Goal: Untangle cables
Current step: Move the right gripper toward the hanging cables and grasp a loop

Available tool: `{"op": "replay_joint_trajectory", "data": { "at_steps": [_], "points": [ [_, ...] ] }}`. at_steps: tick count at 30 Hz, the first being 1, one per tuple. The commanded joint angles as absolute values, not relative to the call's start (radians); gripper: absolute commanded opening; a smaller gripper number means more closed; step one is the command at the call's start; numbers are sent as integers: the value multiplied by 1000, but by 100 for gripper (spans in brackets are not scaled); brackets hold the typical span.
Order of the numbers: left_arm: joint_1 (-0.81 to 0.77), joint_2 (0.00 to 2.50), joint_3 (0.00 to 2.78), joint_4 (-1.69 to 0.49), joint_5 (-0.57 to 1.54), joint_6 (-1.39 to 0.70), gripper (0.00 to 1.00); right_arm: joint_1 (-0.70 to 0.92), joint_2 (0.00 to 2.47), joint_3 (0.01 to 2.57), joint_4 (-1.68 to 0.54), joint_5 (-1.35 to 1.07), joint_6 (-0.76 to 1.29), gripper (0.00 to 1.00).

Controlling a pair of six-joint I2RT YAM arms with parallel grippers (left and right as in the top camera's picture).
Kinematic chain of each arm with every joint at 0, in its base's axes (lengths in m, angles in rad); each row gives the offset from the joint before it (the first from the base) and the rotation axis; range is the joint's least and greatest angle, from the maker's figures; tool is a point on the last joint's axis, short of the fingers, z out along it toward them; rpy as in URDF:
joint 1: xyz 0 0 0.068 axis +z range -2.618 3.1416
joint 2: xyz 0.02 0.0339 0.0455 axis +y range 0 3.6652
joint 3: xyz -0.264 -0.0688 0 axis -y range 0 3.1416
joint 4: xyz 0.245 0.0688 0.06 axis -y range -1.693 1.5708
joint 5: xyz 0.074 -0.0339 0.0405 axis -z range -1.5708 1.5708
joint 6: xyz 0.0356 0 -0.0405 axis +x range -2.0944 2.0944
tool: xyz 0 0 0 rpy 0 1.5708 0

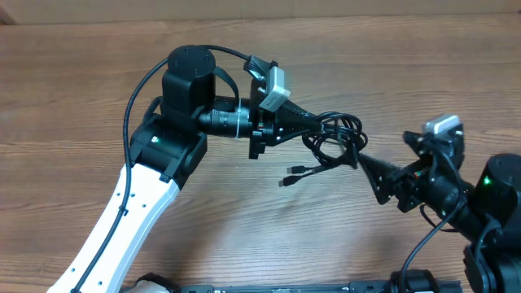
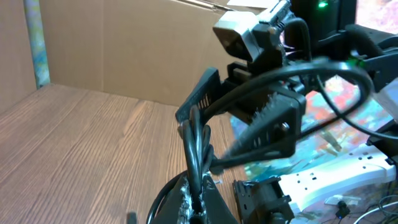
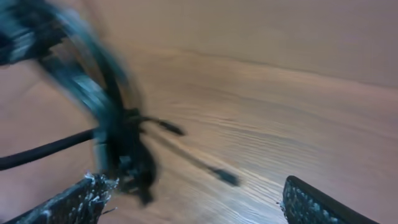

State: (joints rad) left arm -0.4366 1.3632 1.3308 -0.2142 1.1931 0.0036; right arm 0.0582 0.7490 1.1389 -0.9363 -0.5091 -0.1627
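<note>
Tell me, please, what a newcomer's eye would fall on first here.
First, the knot of black cables, held over the middle of the wooden table by the shut left gripper. The right gripper, jaws wide open, points at the bundle from the right, while two plug ends trail from it toward the near edge.

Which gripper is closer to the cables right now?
Left. The left gripper is shut on the cables, holding one side of the bundle. The right gripper is open at the opposite side, with its tips at the loops but not clamped on them.
</note>
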Motion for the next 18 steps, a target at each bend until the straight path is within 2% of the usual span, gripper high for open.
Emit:
{"op": "replay_joint_trajectory", "data": {
  "at_steps": [1, 4, 6, 7, 9, 12, 14, 18],
  "points": [
    [-439, 1337, 1351, -205, 1233, 22, 4, 55, 781, 1164, -936, -749, -305, 88],
    [-442, 1340, 1351, -205, 1232, 23, 4, 55, 805, 1164, -934, -888, -367, 87],
    [-449, 1342, 1351, -205, 1232, 23, 4, 55, 817, 1164, -923, -953, -376, 82],
    [-456, 1345, 1351, -204, 1232, 23, 4, 55, 825, 1164, -912, -988, -376, 75],
    [-476, 1350, 1351, -201, 1232, 24, 4, 55, 836, 1164, -900, -1014, -375, 57],
    [-508, 1356, 1351, -193, 1216, 27, 4, 55, 852, 1164, -896, -1014, -373, 12],
    [-506, 1356, 1351, -196, 1192, 27, 4, 55, 852, 1164, -895, -1003, -367, 4],
    [-495, 1356, 1351, -213, 1136, 27, 4, 55, 852, 1165, -873, -945, -296, 4]
  ]
}}
